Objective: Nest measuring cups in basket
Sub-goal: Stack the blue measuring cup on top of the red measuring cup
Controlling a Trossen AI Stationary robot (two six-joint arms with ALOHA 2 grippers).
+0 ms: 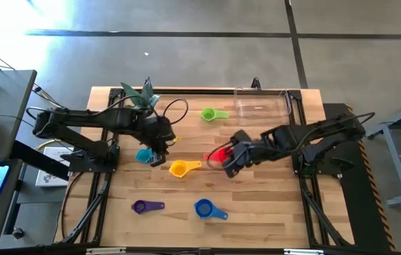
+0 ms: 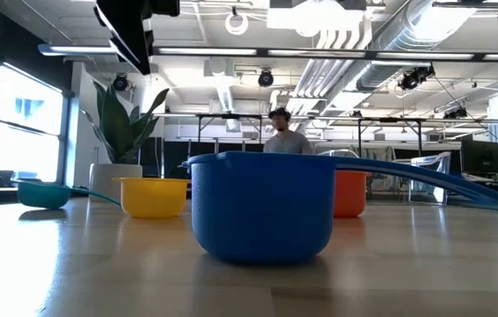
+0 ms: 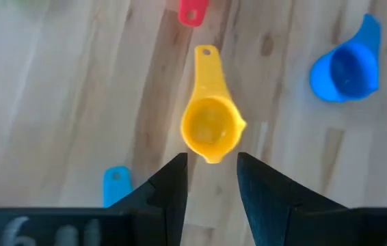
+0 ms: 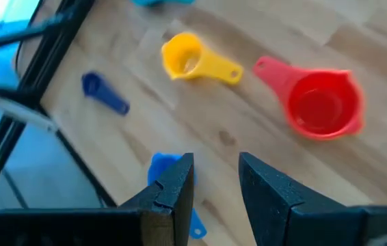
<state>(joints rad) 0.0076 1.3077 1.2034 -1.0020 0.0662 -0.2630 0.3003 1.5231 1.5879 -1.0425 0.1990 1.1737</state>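
Near the middle of the table (image 1: 257, 219), the red cup (image 1: 219, 156) lies upright just beside the right gripper (image 1: 230, 167), its handle pointing toward the yellow cup (image 1: 178, 168). The right wrist view shows this gripper's fingers parted by a narrow gap and holding nothing; the red cup (image 4: 322, 106) lies a little ahead and to one side of them. The left gripper (image 1: 157, 159), also slightly open and empty, hovers on the other side of the yellow cup (image 3: 209, 127), whose handle points away from it. The right arm is nearer the red cup. The basket (image 1: 261, 103) stands empty beyond the red cup, at the table's far edge.
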